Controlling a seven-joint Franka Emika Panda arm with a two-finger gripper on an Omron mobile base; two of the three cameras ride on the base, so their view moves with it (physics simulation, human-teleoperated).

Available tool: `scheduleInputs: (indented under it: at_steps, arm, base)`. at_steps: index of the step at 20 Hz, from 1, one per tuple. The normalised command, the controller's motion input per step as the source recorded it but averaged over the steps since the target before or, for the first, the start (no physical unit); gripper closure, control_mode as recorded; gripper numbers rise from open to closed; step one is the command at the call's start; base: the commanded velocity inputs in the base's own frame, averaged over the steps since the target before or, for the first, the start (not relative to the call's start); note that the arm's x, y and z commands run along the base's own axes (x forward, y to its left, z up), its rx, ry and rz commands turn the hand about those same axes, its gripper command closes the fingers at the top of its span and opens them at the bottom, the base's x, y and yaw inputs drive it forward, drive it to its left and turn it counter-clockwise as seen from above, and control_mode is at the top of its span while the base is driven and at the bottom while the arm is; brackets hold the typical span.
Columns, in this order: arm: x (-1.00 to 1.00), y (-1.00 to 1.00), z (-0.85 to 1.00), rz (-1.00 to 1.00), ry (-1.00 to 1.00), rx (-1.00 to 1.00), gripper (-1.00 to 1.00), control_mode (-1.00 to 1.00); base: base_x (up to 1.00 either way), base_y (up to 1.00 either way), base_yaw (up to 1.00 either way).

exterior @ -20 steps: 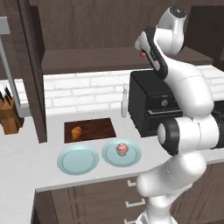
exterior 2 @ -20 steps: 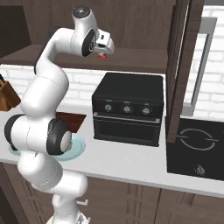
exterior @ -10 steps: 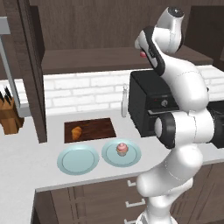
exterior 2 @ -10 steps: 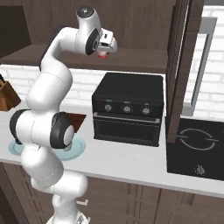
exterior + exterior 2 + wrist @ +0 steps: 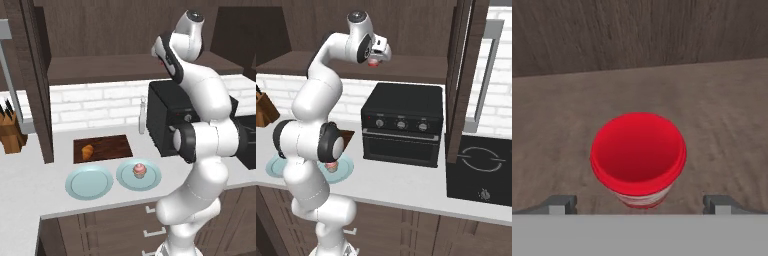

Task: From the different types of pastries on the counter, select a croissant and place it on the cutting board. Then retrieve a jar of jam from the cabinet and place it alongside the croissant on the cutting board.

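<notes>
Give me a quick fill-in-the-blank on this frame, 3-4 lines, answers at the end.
1. The croissant lies on the ____.
2. The cupcake sits on a light blue ____.
3. In the hand view, the jar stands between the two open fingertips, and its lid is coloured ____.
4. The gripper is raised to the cabinet shelf, above the black ____.

Missing words: cutting board; plate; red; oven
</notes>
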Motion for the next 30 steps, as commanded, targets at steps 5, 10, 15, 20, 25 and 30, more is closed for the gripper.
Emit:
scheduleInputs:
  at_steps: [5,10,15,20,25,30]
  arm:
    - [0.39,0.0,-0.03,0.0,0.0,0.0,-1.0,-1.0]
    - [0.21,0.0,-0.01,0.0,0.0,0.0,-1.0,-1.0]
    - [0.0,0.0,0.0,0.0,0.0,0.0,-1.0,-1.0]
    - [0.0,0.0,0.0,0.0,0.0,0.01,-1.0,-1.0]
    - [0.0,0.0,-0.08,0.0,0.0,0.04,-1.0,-1.0]
    - [0.0,0.0,-0.1,0.0,0.0,0.03,-1.0,-1.0]
  base:
    - [0.0,0.0,0.0]
    - [0.0,0.0,0.0]
    - [0.0,0.0,0.0]
    - [0.0,0.0,0.0]
    - [0.0,0.0,0.0]
    - [0.0,0.0,0.0]
